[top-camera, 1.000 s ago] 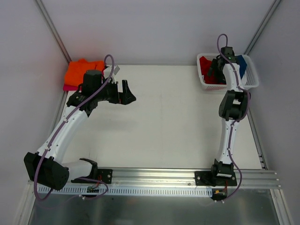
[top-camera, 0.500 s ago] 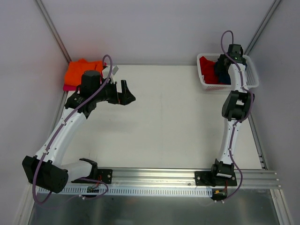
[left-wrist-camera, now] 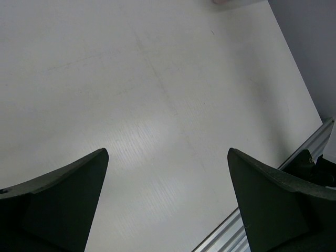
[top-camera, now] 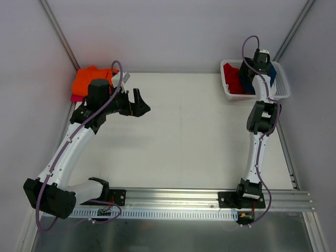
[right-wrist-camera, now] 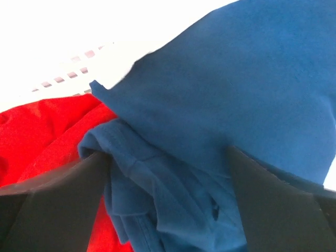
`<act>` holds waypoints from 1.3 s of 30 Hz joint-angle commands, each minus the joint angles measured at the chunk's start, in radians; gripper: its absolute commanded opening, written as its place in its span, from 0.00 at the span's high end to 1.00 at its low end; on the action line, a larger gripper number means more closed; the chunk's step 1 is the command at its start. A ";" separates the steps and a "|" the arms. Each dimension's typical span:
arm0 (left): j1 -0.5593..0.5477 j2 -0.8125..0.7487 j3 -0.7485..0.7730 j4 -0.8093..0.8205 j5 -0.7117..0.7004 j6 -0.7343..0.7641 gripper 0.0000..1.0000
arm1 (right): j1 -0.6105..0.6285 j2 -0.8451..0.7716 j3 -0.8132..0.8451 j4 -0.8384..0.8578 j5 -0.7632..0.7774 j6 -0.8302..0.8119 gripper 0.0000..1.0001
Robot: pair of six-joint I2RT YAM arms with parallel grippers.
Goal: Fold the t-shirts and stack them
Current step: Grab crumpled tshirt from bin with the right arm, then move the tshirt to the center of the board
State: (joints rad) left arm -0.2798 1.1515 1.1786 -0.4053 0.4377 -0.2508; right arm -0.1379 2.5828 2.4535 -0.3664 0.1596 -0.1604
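A navy blue t-shirt (right-wrist-camera: 236, 79) lies crumpled in the white lattice basket (top-camera: 231, 94) at the back right, beside a red t-shirt (right-wrist-camera: 42, 131). My right gripper (right-wrist-camera: 168, 157) reaches down into the basket, open wide, with a bunch of the blue cloth between its fingers. From above it shows at the basket's middle (top-camera: 248, 79), with blue cloth (top-camera: 272, 71) to its right and red (top-camera: 229, 72) to its left. An orange t-shirt (top-camera: 89, 79) lies on a magenta-pink one (top-camera: 76, 97) in the back left corner. My left gripper (top-camera: 137, 102) hangs open over bare table (left-wrist-camera: 157, 79), holding nothing.
Grey walls close in the table on three sides. An aluminium rail (top-camera: 173, 197) with both arm bases runs along the near edge. The basket's white wall (right-wrist-camera: 68, 58) stands just beyond the right gripper.
The right gripper has swung toward the basket's back, over the blue shirt. The left arm has barely moved.
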 commanded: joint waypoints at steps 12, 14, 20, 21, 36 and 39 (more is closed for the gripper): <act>0.008 -0.007 -0.007 0.022 0.013 -0.008 0.01 | 0.018 -0.065 -0.030 0.077 0.096 0.007 1.00; 0.010 -0.012 -0.008 0.023 0.004 -0.010 0.01 | 0.035 -0.148 -0.034 0.047 0.121 -0.008 0.99; 0.011 -0.030 -0.011 0.023 -0.005 -0.013 0.01 | 0.128 -0.483 -0.053 -0.100 0.143 -0.037 1.00; 0.011 -0.035 -0.013 0.023 -0.010 -0.012 0.01 | 0.138 -0.528 -0.053 -0.138 0.146 -0.044 0.99; 0.016 -0.038 -0.028 0.022 -0.123 -0.005 0.01 | 0.721 -1.280 -0.545 -0.373 0.282 0.193 0.99; 0.016 -0.042 -0.030 0.023 -0.140 -0.008 0.01 | 0.767 -1.449 -0.833 -0.310 0.184 0.330 1.00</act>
State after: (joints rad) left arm -0.2729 1.1355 1.1618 -0.4023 0.3405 -0.2512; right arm 0.5976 1.1553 1.8187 -0.6476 0.3885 -0.0128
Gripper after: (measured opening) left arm 0.990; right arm 0.054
